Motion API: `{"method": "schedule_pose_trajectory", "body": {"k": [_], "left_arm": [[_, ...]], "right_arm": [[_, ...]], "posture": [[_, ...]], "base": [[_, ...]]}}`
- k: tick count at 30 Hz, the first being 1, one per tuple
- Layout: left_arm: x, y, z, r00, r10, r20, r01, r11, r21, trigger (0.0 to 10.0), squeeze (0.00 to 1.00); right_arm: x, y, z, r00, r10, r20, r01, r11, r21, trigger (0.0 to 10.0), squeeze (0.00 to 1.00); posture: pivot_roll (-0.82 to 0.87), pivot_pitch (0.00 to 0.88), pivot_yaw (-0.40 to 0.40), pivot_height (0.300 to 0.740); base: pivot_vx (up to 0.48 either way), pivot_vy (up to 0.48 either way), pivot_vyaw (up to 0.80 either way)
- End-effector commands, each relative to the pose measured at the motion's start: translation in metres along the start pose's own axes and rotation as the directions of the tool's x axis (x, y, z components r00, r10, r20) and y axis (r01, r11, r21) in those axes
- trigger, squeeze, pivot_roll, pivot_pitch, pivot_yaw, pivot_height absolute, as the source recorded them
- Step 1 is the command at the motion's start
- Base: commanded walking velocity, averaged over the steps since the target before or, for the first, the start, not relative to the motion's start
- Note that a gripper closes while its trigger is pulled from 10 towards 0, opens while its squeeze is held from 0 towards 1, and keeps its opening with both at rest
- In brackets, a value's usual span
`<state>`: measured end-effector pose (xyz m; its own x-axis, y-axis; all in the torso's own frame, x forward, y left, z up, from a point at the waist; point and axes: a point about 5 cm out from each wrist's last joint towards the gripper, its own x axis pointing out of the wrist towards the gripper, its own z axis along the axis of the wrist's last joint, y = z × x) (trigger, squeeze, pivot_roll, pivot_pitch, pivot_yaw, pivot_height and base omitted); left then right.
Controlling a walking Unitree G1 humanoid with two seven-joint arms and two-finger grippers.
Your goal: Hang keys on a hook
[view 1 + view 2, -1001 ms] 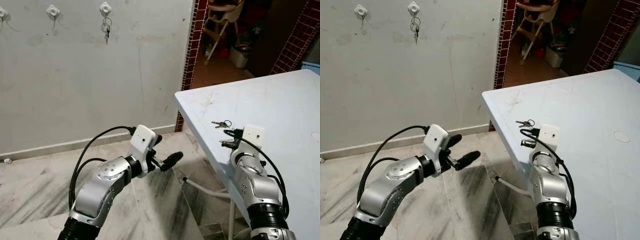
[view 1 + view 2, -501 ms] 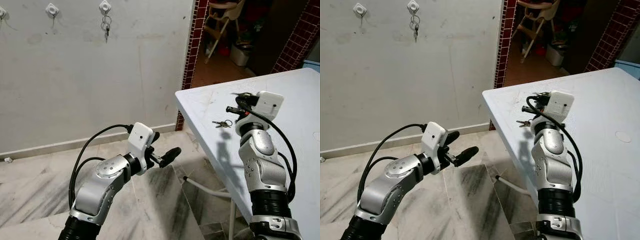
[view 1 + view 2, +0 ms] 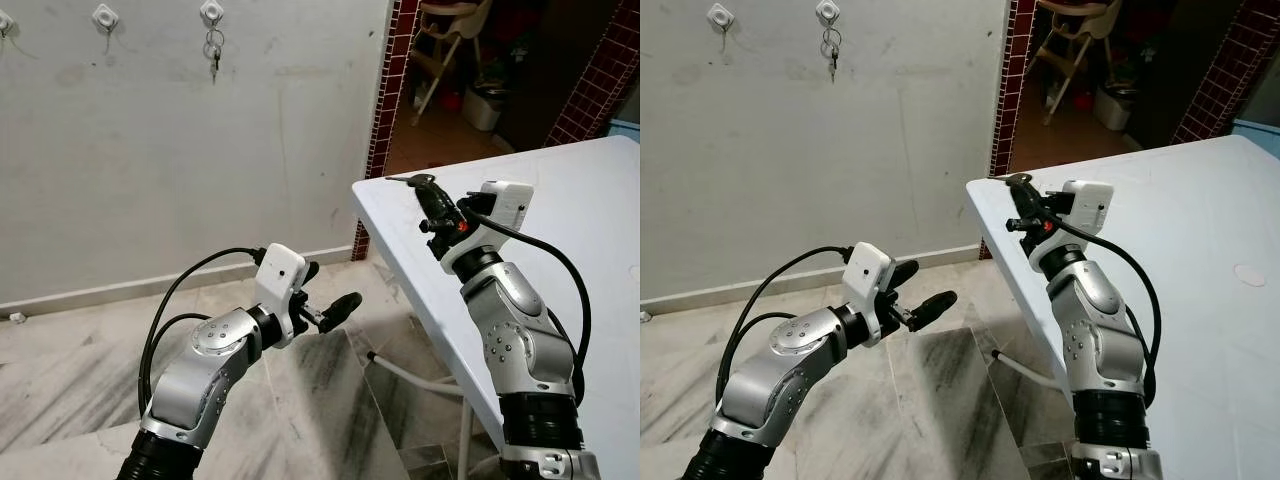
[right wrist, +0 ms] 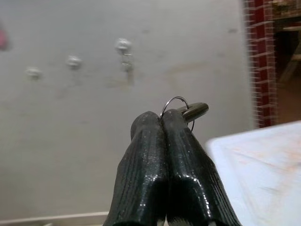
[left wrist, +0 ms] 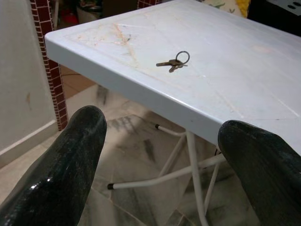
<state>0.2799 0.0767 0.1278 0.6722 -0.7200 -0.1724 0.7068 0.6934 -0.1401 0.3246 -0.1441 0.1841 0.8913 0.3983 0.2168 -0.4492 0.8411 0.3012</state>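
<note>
The right gripper [image 4: 162, 123] is raised above the far left corner of the table [image 3: 560, 200], and its two black ribbed fingers [image 4: 141, 169] are pressed fully together. Between the tips they pinch the keys [image 4: 186, 110]: a thin metal ring and a dark key that stick out past the fingertips. In the head view the same bunch [image 3: 412, 181] is at the front of the gripper, pointing toward the wall [image 3: 200, 150].

A second bunch of keys [image 5: 174, 60] lies flat on the white plastic table top, not far from its rounded edge. The top is smooth with faint brown scratches and stands on thin white metal legs [image 5: 193, 165].

The left gripper [image 3: 335, 300] is high over the marble floor [image 3: 330, 400], beside the table, with its fingers [image 5: 70, 165] wide apart and nothing between them.

On the grey plaster wall are three small white hooks [image 3: 105, 18] in a row. The rightmost hook [image 3: 211, 12] already carries one bunch of keys [image 3: 213, 50]; the other two I see bare. The floor between the arms and the wall is open, and a red brick doorway [image 3: 385, 100] stands at the wall's right edge.
</note>
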Motion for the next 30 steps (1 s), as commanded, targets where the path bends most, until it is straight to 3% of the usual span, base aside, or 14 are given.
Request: {"method": "schedule_pose_trajectory", "body": {"k": [1, 4, 6, 8, 10, 12, 13, 14, 16, 30], "left_arm": [[0.001, 0.002, 0.003, 1.000, 0.011, 0.003, -0.011, 1.000, 0.018, 10.0, 0.00], [0.001, 0.003, 0.002, 1.000, 0.015, 0.004, -0.016, 1.000, 0.021, 10.0, 0.00], [0.000, 0.004, 0.002, 1.000, 0.029, 0.010, -0.029, 0.999, 0.024, 10.0, 0.00], [0.000, 0.005, 0.003, 0.999, 0.040, 0.017, -0.040, 0.999, 0.026, 10.0, 0.00], [-0.001, 0.007, 0.005, 0.997, 0.066, 0.038, -0.067, 0.997, 0.031, 10.0, 0.00], [-0.003, 0.015, 0.011, 0.981, 0.170, 0.092, -0.174, 0.984, 0.043, 10.0, 0.00], [-0.003, 0.015, 0.011, 0.981, 0.170, 0.092, -0.174, 0.984, 0.043, 10.0, 0.00], [-0.005, 0.021, 0.014, 0.962, 0.246, 0.119, -0.253, 0.966, 0.049, 10.0, 0.00], [-0.007, 0.024, 0.014, 0.951, 0.284, 0.124, -0.291, 0.956, 0.045, 10.0, 0.00], [-0.007, 0.033, 0.014, 0.909, 0.392, 0.142, -0.402, 0.914, 0.051, 10.0, 0.00]], "right_arm": [[-0.001, 0.006, 0.003, 0.999, 0.051, 0.005, -0.051, 0.999, 0.004, 10.0, 0.00], [-0.001, 0.007, 0.001, 0.998, 0.057, -0.023, -0.058, 0.997, -0.046, 10.0, 0.00], [0.001, 0.004, 0.000, 0.999, 0.004, -0.053, -0.012, 0.986, -0.166, 10.0, 0.00], [0.000, 0.004, 0.001, 0.999, -0.011, -0.048, 0.000, 0.976, -0.217, 10.0, 0.00], [-0.001, 0.006, 0.002, 0.999, -0.011, -0.043, 0.001, 0.975, -0.221, 10.0, 0.00], [-0.004, 0.012, 0.004, 1.000, -0.004, -0.031, -0.003, 0.971, -0.240, 10.0, 0.00], [-0.004, 0.012, 0.004, 1.000, -0.004, -0.031, -0.003, 0.971, -0.240, 10.0, 0.00], [-0.008, 0.014, 0.003, 0.999, -0.003, -0.032, -0.005, 0.971, -0.241, 10.0, 0.00], [-0.010, 0.015, 0.002, 0.999, -0.007, -0.032, -0.001, 0.971, -0.239, 10.0, 0.00], [-0.017, 0.027, -0.011, 0.998, -0.024, -0.055, 0.010, 0.969, -0.246, 10.0, 0.00]], "posture": [[0.13, 0.000, -0.032, 0.740], [0.13, 0.000, -0.034, 0.740], [0.13, 0.000, -0.032, 0.740], [0.13, 0.000, -0.032, 0.740], [0.13, 0.000, -0.032, 0.740], [0.13, 0.000, -0.032, 0.740], [0.13, 0.000, -0.032, 0.740], [0.12, 0.000, -0.035, 0.740], [0.11, 0.000, -0.035, 0.740], [0.11, 0.000, -0.029, 0.740]], "base": [[0.000, 0.000, 0.00], [0.000, 0.000, 0.00], [0.000, 0.000, 0.00], [0.000, 0.000, 0.00], [0.000, 0.000, 0.00], [0.000, 0.000, 0.00], [0.000, 0.000, 0.00], [0.000, 0.000, 0.00], [0.000, 0.000, 0.23], [0.000, 0.000, 0.78]]}}
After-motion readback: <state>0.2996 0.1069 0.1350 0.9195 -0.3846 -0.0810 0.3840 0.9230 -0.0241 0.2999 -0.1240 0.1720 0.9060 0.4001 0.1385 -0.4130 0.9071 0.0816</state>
